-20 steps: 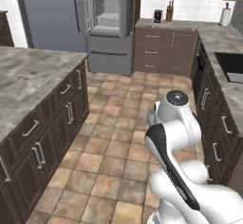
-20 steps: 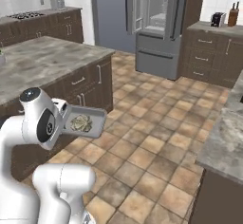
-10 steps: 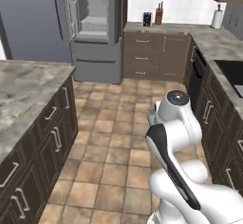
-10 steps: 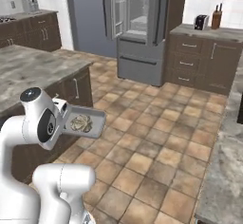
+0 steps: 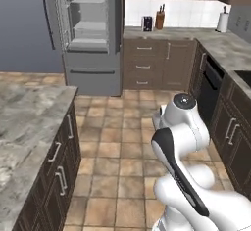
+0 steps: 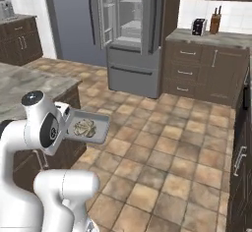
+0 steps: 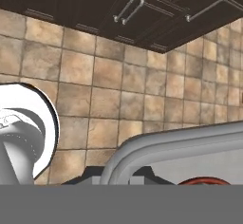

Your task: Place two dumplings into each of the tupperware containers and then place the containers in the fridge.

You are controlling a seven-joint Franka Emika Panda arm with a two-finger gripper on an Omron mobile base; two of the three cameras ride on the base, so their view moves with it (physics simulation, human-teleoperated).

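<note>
My gripper (image 6: 69,124) is shut on the near edge of one light-grey tupperware container (image 6: 89,128), carried level beside the arm above the floor. Beige dumplings (image 6: 84,127) lie in it, lumped together. In the hand view the container's grey rim (image 7: 190,141) curves across the bottom, over the dark fingertips (image 7: 94,175). The fridge (image 5: 88,34) stands ahead at the far end of the kitchen. Its upper doors are open on pale shelves (image 6: 129,27), and its lower drawer is closed.
A stone-topped island (image 5: 24,127) with dark drawers runs along the left. A counter (image 5: 220,46) with dark cabinets lines the right and back, holding a toaster (image 5: 146,23), a knife block (image 5: 159,19) and a paper roll (image 5: 223,22). Tiled floor (image 5: 122,142) leads to the fridge.
The base has driven and turned, so the whole scene shifted and the fridge looks nearer and more central. The container stays in the shut gripper, held as before.
</note>
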